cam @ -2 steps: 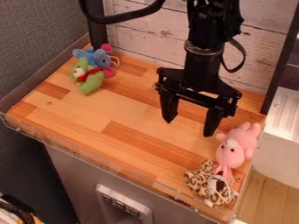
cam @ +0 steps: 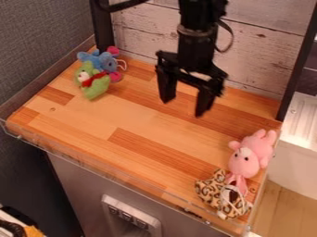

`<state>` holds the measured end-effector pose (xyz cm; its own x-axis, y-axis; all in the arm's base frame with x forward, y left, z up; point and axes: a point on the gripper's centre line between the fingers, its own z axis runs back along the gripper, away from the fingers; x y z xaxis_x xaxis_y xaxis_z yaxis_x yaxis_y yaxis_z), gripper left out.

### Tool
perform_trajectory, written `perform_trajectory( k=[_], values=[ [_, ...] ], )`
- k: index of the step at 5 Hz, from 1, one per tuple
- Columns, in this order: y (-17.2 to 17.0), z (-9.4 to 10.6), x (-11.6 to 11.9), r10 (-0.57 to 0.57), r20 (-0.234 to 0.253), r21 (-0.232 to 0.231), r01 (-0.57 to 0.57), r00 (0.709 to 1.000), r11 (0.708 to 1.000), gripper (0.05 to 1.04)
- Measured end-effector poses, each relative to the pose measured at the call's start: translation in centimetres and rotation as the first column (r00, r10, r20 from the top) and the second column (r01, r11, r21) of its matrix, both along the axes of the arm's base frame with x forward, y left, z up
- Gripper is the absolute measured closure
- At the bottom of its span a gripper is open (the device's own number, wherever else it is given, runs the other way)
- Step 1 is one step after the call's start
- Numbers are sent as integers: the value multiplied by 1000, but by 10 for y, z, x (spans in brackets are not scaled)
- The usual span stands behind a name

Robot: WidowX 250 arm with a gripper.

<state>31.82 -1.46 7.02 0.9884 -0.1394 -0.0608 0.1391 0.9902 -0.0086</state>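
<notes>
your gripper (cam: 182, 107) hangs open and empty above the wooden worktop (cam: 130, 118); centre squarely before any descent, clear of pink plush (cam: 244, 162).

Wooden worktop (cam: 145, 125): striped, with a transparent edging (cam: 93, 165) along its front. White plank backboard (cam: 139, 28) stands behind, between dark uprights. Grey cabinet (cam: 74, 176) below bears a pale panel (cam: 155, 221). Lower left: dark, orange-marked item (cam: 32, 231), possibly cabling.
</notes>
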Motion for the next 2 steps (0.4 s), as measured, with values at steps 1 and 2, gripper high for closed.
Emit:
perform_trajectory(
  k=[1,2],
  values=[
    [43,-6,31,-61,-2,-9,61,998,998,88],
    [88,-8,56,-60,2,-14,60,998,998,85]
  ],
)
